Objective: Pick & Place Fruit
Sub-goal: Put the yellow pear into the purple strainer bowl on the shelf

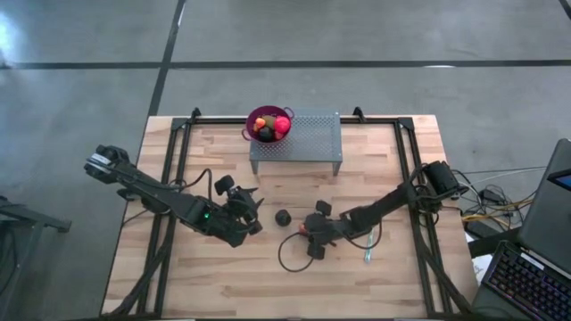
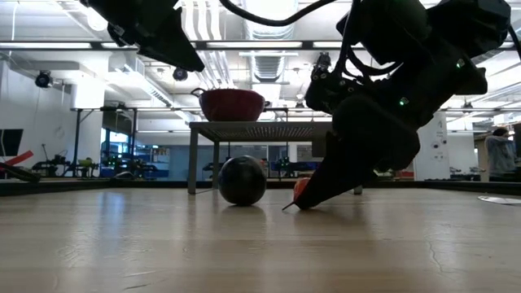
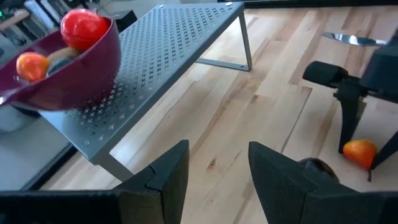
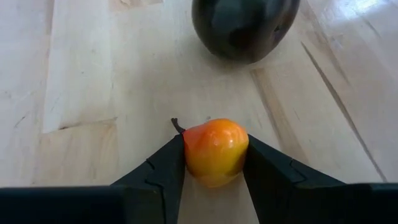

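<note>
A small orange fruit [image 4: 214, 155] lies on the wooden table with my right gripper [image 4: 214, 142] shut on it; the high view shows that gripper [image 1: 308, 230] at mid-table. A dark ball [image 4: 244, 25] rests on the table just beyond the orange fruit, and shows again in the low view [image 2: 242, 180]. My left gripper [image 3: 217, 152] hangs open above the table, left of the dark ball [image 1: 283, 218], with nothing between its fingers. A purple bowl [image 1: 253, 117] on a grey perforated stand [image 1: 308, 138] holds a red ball [image 3: 84, 28], an orange piece [image 3: 32, 65] and other fruit. My right gripper pinches the small orange fruit by its two opposite sides [image 4: 193, 152] between its two fingers. The fingers [image 2: 321, 183] slant down toward the table from the right. The fruit sits down at the tabletop [image 2: 301, 190]; I cannot tell whether it is lifted clear.
The stand [image 2: 260, 130] rises on thin legs at the far middle of the table. A slim teal stick [image 1: 367, 249] lies right of my right gripper, and a black cable loop [image 1: 290, 254] curls on the near side. Bare wood [image 1: 205, 276] stretches toward the near edge.
</note>
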